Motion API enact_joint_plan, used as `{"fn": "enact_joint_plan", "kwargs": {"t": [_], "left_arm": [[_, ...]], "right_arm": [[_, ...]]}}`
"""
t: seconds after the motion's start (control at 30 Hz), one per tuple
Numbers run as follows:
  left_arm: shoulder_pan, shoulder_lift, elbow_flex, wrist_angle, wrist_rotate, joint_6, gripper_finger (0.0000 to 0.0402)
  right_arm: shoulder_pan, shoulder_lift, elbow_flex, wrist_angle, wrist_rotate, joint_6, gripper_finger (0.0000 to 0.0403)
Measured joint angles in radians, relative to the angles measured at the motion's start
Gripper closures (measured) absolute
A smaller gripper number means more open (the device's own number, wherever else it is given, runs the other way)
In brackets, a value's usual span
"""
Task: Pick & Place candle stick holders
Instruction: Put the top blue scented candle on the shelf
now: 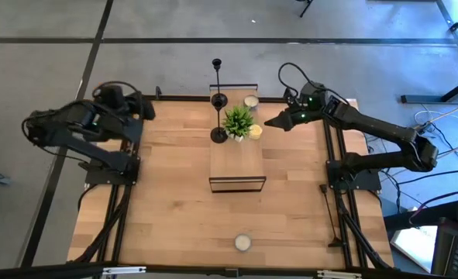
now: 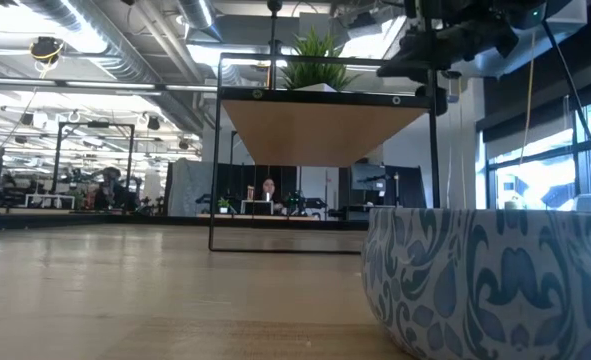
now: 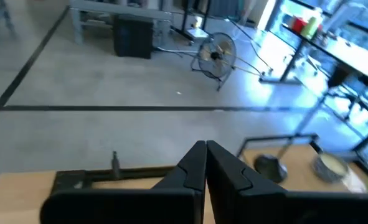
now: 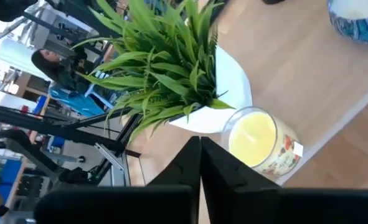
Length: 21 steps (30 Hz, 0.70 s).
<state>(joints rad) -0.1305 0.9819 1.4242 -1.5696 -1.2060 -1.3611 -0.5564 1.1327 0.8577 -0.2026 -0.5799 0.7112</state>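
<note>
Wooden shelf — candle stick holders beyond plant, right claw pinched empty, left claw likewise

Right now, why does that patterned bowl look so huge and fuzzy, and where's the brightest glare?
Low view: the blue-patterned candle bowl sits right by the lens, so it looms large and soft, and ceiling lights wash out the top behind the plant. Left wrist view: window glare whitens the far desks. High view: even light, only small soft shadows.
</note>
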Motion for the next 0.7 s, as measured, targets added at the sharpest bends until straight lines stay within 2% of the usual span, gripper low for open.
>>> {"fn": "enact_joint_plan", "kwargs": {"t": [0.13,0.23,0.33,0.4,0.47,0.57,0.7], "left_arm": [[0.054,-0.056,0.0,0.027,0.001,0.061,0.0399],[0.079,-0.089,-0.016,0.12,0.001,0.167,0.04],[0.103,-0.111,-0.042,0.302,0.021,0.34,0.04],[0.126,-0.122,-0.072,0.474,0.073,0.487,0.04],[0.166,-0.127,-0.11,0.671,0.16,0.626,0.04],[0.26,-0.123,-0.169,0.983,0.363,0.79,0.04],[0.402,-0.099,-0.242,1.253,0.681,0.858,0.04]], "right_arm": [[-0.027,0.035,0.0,0.001,-0.055,0.034,0.0398],[-0.045,0.078,0.0,0.03,-0.086,0.034,0.0398],[-0.068,0.133,0.0,0.088,-0.141,0.033,0.0399],[-0.084,0.171,0.0,0.127,-0.183,0.033,0.0399],[-0.095,0.201,0.0,0.17,-0.221,0.033,0.0399],[-0.109,0.216,0.006,0.174,-0.236,0.01,0.0399],[-0.129,0.207,0.017,0.175,-0.223,-0.084,0.04]]}}
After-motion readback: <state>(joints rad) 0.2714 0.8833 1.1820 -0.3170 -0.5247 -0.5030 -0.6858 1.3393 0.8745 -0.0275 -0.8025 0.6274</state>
